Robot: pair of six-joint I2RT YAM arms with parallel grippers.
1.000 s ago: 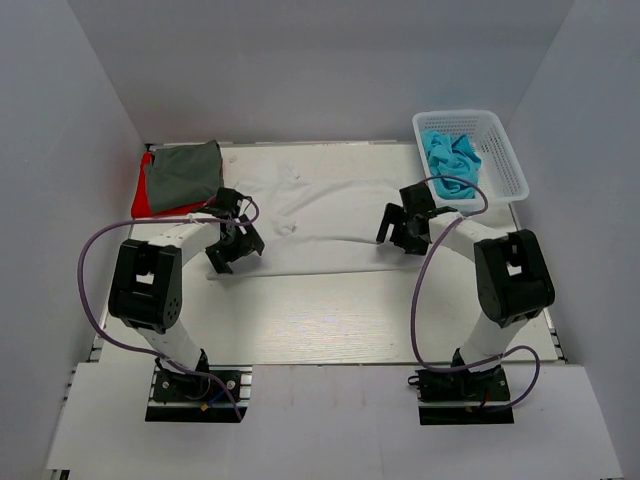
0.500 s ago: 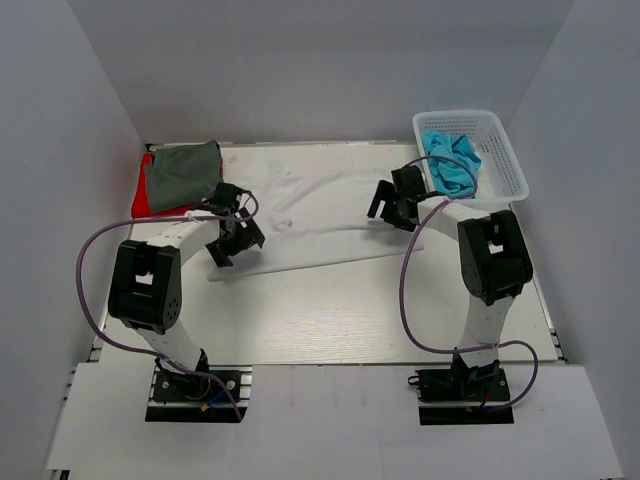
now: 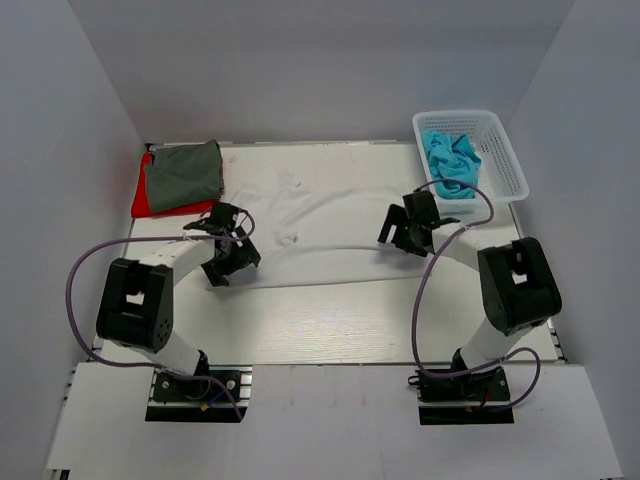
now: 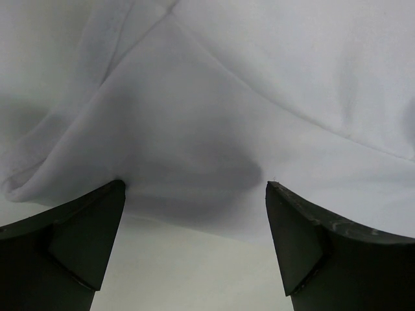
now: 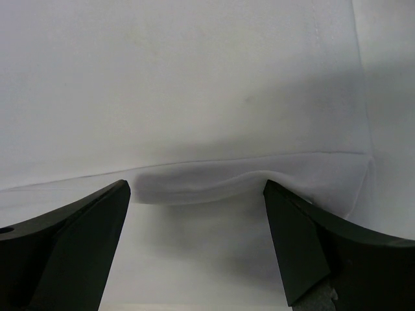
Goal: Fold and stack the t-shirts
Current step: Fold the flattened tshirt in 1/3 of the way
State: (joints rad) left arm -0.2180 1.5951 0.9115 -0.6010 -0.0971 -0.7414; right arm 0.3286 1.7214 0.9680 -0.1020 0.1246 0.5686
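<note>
A white t-shirt [image 3: 320,212] lies spread across the middle of the table. My left gripper [image 3: 228,260] hovers at its near left edge, open; in the left wrist view the gripper [image 4: 194,186] has the shirt's hem [image 4: 194,214] just ahead of its fingertips, nothing between them. My right gripper [image 3: 400,236] stands open at the shirt's right side; its wrist view shows the gripper [image 5: 196,186] facing a folded hem [image 5: 214,181]. A dark grey t-shirt [image 3: 184,172] lies folded on a red one [image 3: 145,198] at the back left. A turquoise t-shirt fills part of the basket.
The white mesh basket [image 3: 505,160] stands at the back right corner. The folded stack sits against the left wall. Bare white table [image 3: 330,320] stretches between the shirt and the arm bases.
The right gripper went up toward the basket, then came back down to the shirt's right side. The left gripper slid a little nearer. The shirt's near edge shifted. Both grippers stayed open.
</note>
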